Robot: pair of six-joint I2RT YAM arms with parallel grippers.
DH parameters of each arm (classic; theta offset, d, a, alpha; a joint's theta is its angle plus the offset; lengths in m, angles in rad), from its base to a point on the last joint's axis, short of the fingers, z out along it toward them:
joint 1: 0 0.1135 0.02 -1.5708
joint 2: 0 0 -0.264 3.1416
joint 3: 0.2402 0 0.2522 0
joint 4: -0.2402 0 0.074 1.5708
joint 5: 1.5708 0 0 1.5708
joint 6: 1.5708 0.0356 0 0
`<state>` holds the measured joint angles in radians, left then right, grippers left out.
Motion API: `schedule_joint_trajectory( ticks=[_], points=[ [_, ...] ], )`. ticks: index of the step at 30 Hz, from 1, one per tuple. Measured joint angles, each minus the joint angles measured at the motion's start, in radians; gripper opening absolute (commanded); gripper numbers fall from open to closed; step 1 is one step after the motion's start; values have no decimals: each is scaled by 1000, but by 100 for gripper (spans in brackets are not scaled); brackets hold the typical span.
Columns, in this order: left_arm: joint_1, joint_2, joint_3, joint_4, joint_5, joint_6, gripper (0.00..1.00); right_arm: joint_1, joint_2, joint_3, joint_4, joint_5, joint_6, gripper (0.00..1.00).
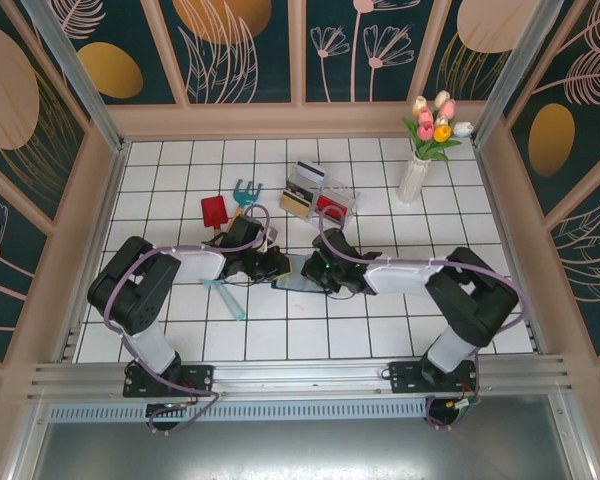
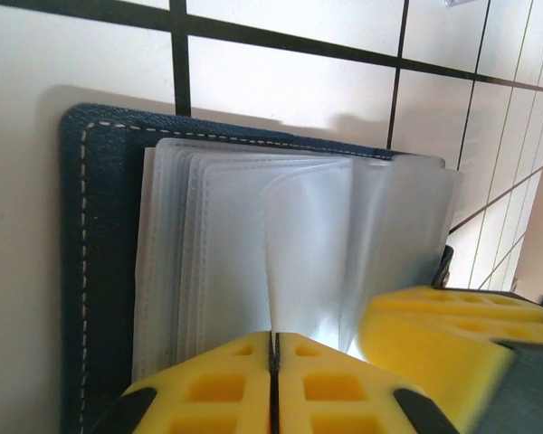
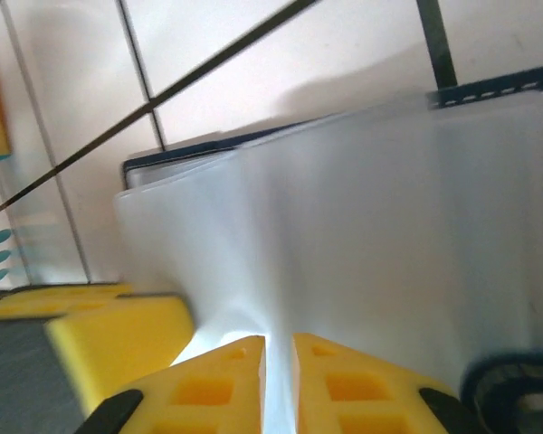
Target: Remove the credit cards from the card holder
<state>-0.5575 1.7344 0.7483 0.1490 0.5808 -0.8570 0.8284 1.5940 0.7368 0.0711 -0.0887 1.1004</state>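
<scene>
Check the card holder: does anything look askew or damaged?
One clear sleeve stands curled up off the flat stack in the open card holder, pinched by the left gripper. No tear shows.

Left gripper [image 2: 274, 348] is down at the bottom edge, yellow jaws pinched tight on one clear sleeve [image 2: 308, 244] that stands up from the fanned stack inside the open card holder [image 2: 100, 271]. Navy cover with white stitching lies flat on the white tiled surface [image 2: 281, 86], and the right gripper [image 2: 439, 348] crowds in at lower right, just beside the sleeves.
</scene>
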Motion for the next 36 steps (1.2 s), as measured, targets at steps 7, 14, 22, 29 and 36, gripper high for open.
schedule_joint_trajectory(
  ticks=[7, 14, 22, 29, 36],
  points=[
    [-5, -61, 0, 4, 5, -4, 18, -11, -190, -25, -19, 65, 2, 23],
    [-62, -76, 15, 51, 63, -24, 38, -27, -275, -61, -40, 116, 6, 24],
    [-119, 46, 84, 110, 88, -51, 48, -38, -360, -110, -79, 160, 14, 25],
    [-131, 106, 117, 101, 67, -57, 51, -43, -381, -119, -92, 175, 17, 25],
    [-131, 45, 130, 3, -29, -13, 19, -44, -341, -117, -85, 149, 2, 13]
  ],
)
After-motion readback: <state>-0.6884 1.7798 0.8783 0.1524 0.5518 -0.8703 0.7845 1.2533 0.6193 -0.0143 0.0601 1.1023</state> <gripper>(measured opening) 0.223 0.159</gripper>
